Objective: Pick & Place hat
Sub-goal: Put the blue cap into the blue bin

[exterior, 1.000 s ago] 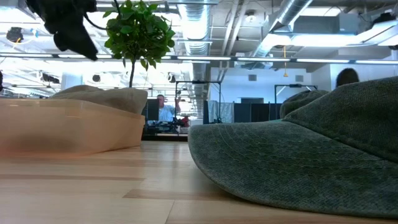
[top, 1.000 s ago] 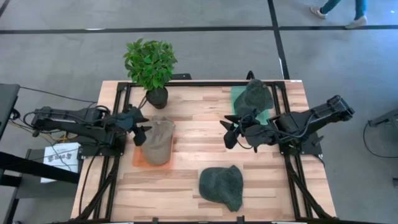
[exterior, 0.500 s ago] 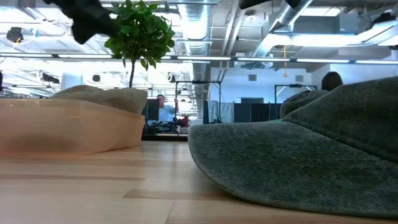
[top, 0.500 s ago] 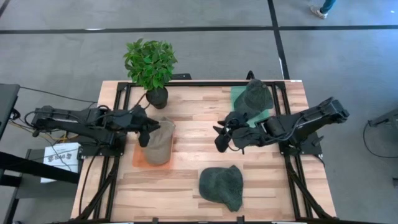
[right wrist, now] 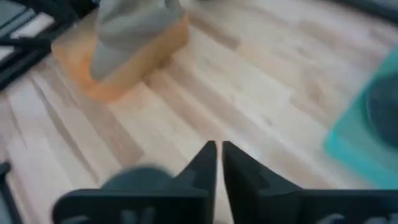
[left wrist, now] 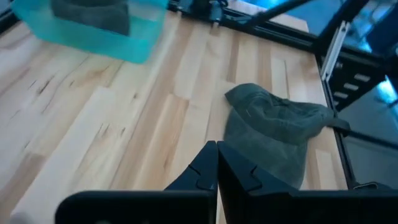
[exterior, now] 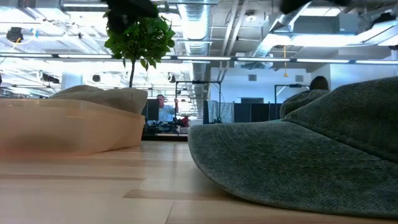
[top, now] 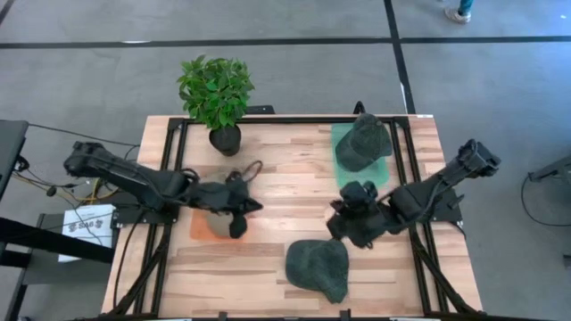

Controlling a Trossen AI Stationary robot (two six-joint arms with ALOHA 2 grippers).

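A dark green hat [top: 318, 267] lies brim-down on the bare wood near the table's front edge, large in the low view [exterior: 311, 155]. A tan hat [right wrist: 134, 31] sits in an orange tray [top: 198, 228] at the left. A second green hat [top: 364, 138] rests in a teal tray [top: 342, 134] at the back right. My left gripper [top: 241, 218] hangs shut in the air over the tan hat, nothing between its fingers [left wrist: 217, 165]. My right gripper [top: 337, 230] hovers shut just beyond the front green hat, holding nothing [right wrist: 219, 163].
A potted plant [top: 216, 94] stands at the table's far edge, behind the orange tray. Bare wood lies between the two trays and left of the front hat. Black frame rails run along the table's left and right sides.
My left gripper has reached toward the table's right, out over the tan hat, and shut. My right gripper has swung from beside the teal tray toward the near edge, stopping above the front green hat's far side, and shut. No hat has moved.
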